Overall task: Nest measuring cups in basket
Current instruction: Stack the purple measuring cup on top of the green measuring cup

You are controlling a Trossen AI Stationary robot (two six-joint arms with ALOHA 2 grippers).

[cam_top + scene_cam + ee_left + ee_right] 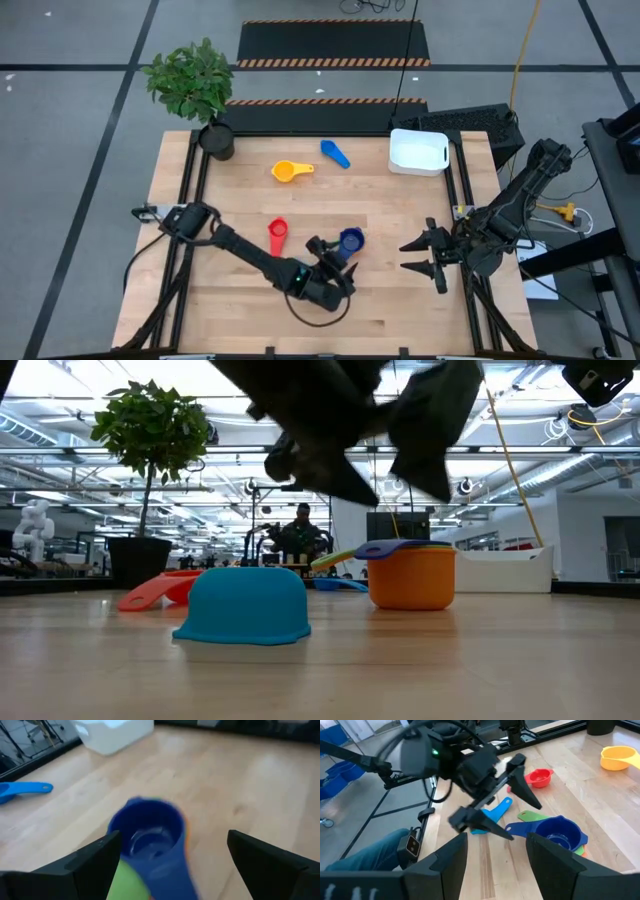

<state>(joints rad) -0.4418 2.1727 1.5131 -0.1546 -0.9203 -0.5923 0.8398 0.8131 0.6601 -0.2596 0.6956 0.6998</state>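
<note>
1. The table (pixel 400 290) carries the white basket (pixel 418 152) at its far right corner; no cup is in it.
2. The left gripper (pixel 334 259) hangs well in front of the basket, fingers wide apart, holding nothing, just beside the navy cup (pixel 351 240).
3. The right gripper (pixel 422 256) waits in front of the basket, open and empty.
4. The navy cup sits inside an orange cup (pixel 412 578), together with a green one (pixel 532 815).
5. The yellow cup (pixel 289 171), the blue cup (pixel 335 153) and the red cup (pixel 277 236) lie left of the basket, apart from each other.

Cups — navy (pixel 351 240), red (pixel 277 236), yellow (pixel 290 171), mid blue (pixel 335 153); basket (pixel 417 152) white; table (pixel 400 290) pale wood w/ grain.
</note>
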